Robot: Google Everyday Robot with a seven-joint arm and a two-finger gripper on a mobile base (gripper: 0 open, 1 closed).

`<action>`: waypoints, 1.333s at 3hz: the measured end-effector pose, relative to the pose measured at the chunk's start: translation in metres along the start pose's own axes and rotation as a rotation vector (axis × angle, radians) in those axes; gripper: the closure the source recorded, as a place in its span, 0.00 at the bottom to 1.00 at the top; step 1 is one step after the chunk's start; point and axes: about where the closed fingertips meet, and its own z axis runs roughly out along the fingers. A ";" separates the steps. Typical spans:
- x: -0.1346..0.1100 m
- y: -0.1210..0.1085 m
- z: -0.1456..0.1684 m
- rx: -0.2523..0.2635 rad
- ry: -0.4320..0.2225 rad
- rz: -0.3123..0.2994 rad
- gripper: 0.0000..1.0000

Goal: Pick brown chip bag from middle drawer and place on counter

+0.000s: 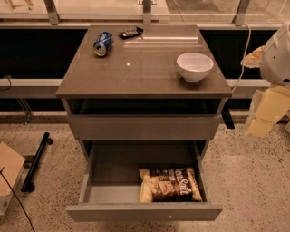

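Camera view: the gripper hangs at the right edge, well apart from the brown chip bag; its opening cannot be told. Bring it above the open middle drawer's front-right corner, where the bag lies flat, then descend squarely.

Floor: pale speckled terrazzo, spreading across the whole lower half of the view. A grey drawer cabinet is standing on it at centre. Behind the cabinet a dark, almost black band is running the width of the wall, with a grey horizontal ledge crossing it lower down. Above the band, metal posts are dividing panes of glazing. Light is reading warm, yellowish. A white cable is hanging down at right. On the floor at left, a black bar is lying at an angle, near a cardboard box and a thin black cable. The tool is hanging at the right edge, beside the cabinet.
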 end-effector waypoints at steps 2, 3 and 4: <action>-0.011 0.011 0.048 -0.016 -0.117 -0.015 0.00; -0.009 0.017 0.076 -0.034 -0.151 -0.016 0.00; -0.002 0.019 0.108 -0.053 -0.182 -0.020 0.00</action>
